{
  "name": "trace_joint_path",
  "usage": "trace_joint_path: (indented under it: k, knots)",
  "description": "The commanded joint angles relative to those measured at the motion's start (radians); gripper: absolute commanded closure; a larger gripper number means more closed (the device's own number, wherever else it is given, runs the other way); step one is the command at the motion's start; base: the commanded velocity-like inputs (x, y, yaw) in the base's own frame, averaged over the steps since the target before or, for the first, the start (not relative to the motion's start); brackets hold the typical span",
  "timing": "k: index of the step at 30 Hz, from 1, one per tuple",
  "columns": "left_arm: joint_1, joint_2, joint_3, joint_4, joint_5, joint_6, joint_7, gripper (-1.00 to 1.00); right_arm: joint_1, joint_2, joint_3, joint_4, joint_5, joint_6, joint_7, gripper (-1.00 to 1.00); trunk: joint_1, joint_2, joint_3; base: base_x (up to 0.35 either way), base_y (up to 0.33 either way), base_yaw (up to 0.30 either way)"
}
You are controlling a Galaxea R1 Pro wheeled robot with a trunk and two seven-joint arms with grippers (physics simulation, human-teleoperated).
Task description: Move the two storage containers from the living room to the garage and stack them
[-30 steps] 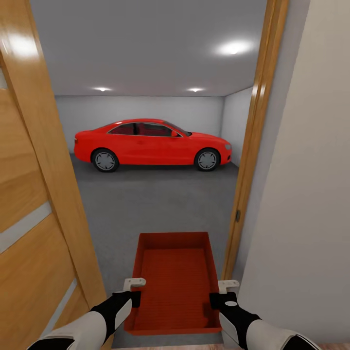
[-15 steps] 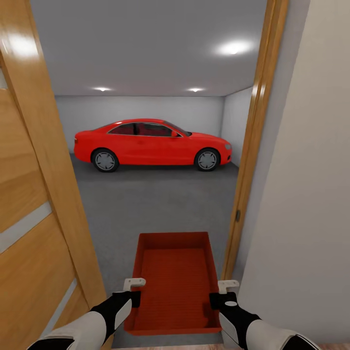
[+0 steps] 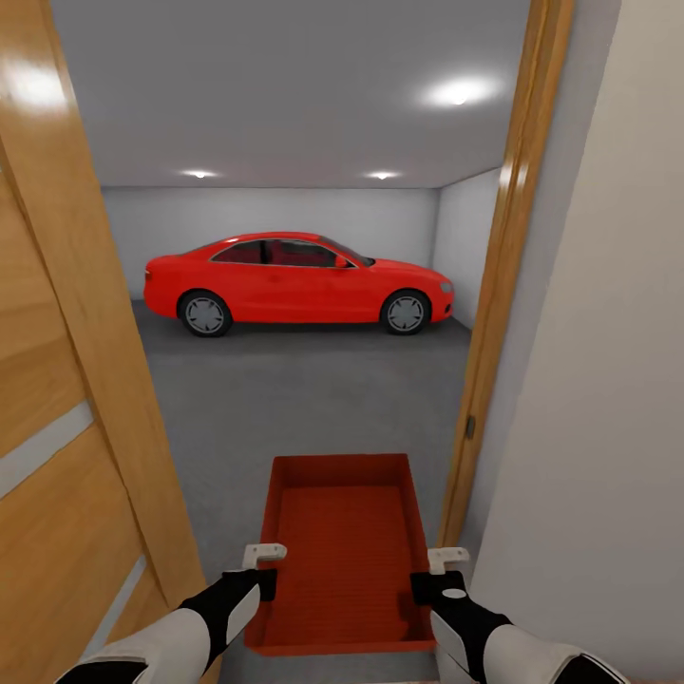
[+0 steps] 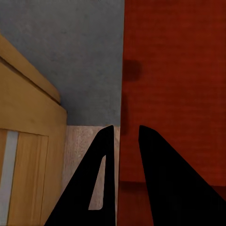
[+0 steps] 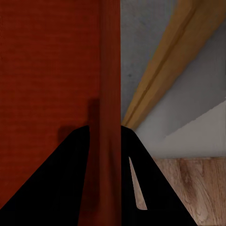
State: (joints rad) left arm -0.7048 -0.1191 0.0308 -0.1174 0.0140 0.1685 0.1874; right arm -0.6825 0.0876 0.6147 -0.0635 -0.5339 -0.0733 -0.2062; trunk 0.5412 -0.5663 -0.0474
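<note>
Storage container [image 3: 342, 556] lengthwise toward red car [image 3: 296, 281]

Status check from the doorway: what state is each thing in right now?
Orange-red rectangular storage container: empty, carried level, one gripper on each side wall.
Left gripper: shut on the left wall.
Right gripper: shut on the right wall.
Slatted wooden door: open.
Red coupe car: parked on the grey concrete floor.

The head camera looks forward and down through the doorway into the garage [image 3: 285, 209]. Each wrist camera peers close down a container [image 3: 342, 556] wall [image 4: 169, 70] [image 5: 52, 70], shared with the head view.
</note>
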Motion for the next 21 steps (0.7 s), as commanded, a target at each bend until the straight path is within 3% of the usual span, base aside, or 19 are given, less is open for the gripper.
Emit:
trace_joint_path:
  k: [1, 5, 21]
  knots:
    - [-0.001, 0.015, -0.015, -0.005, -0.022, 0.007, 0.018, 1.0, -0.001, -0.002, -0.013, 0.018, -0.02, -0.006, -0.016, 1.0, 0.001, -0.002, -0.002, 0.278, 0.084, 0.0]
    - [0.0, 0.015, -0.015, -0.006, -0.021, 0.006, 0.018, 1.0, -0.001, -0.002, -0.013, 0.018, -0.02, -0.006, -0.016, 1.0, 0.001, -0.002, -0.002, 0.258, 0.066, 0.0]
    - [-0.001, 0.015, -0.015, -0.007, -0.021, 0.006, 0.019, 1.0, -0.001, -0.002, -0.013, 0.018, -0.021, -0.006, -0.016, 1.0, 0.001, -0.002, -0.002, 0.078, 0.035, 0.0]
